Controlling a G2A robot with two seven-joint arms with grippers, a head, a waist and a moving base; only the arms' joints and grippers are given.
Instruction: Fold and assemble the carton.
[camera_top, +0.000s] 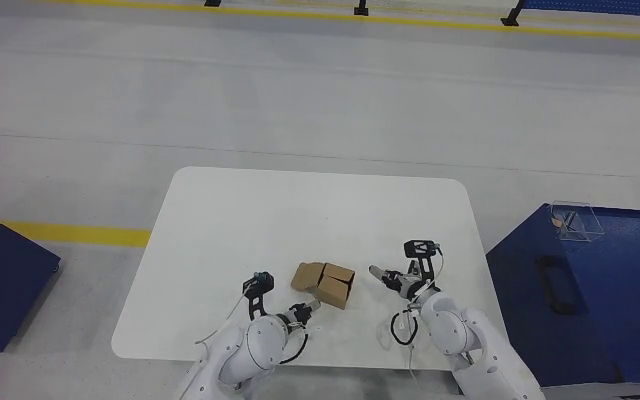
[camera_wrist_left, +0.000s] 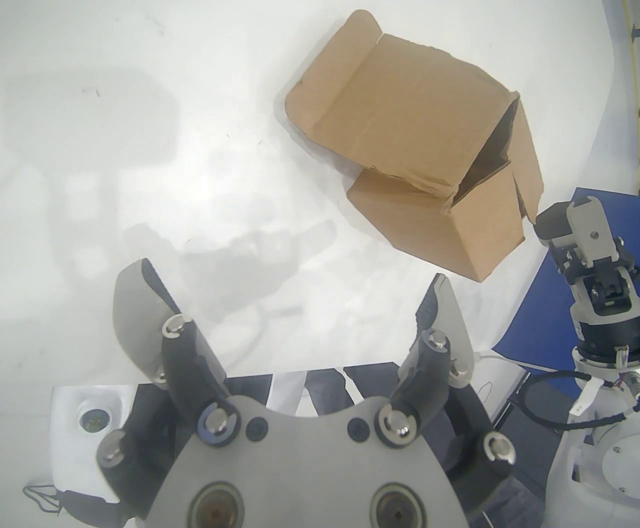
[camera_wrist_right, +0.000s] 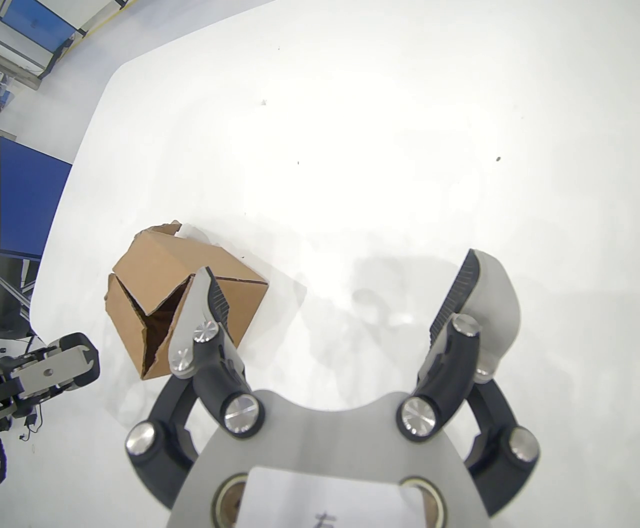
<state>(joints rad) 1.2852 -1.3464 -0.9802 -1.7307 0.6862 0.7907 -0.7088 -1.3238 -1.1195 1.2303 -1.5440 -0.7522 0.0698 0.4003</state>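
A small brown carton (camera_top: 323, 283) is seen lying half-folded on the near part of the white desk (camera_top: 300, 210), between the robot's two arms. The left claw (camera_wrist_left: 292, 295) is held near it with fingers spread wide and nothing between them. The right claw (camera_wrist_right: 340, 272) is likewise spread and empty, near the end where loose flaps gape open. A rounded tuck flap is seen jutting from the other end. The cardboard is judged light and thin, stiff across its panels but ready to give at the creases, and likely to slide on the smooth desk. A hold is best taken on a flap's free edge, with the body braced from the opposite side and crushing pressure avoided.
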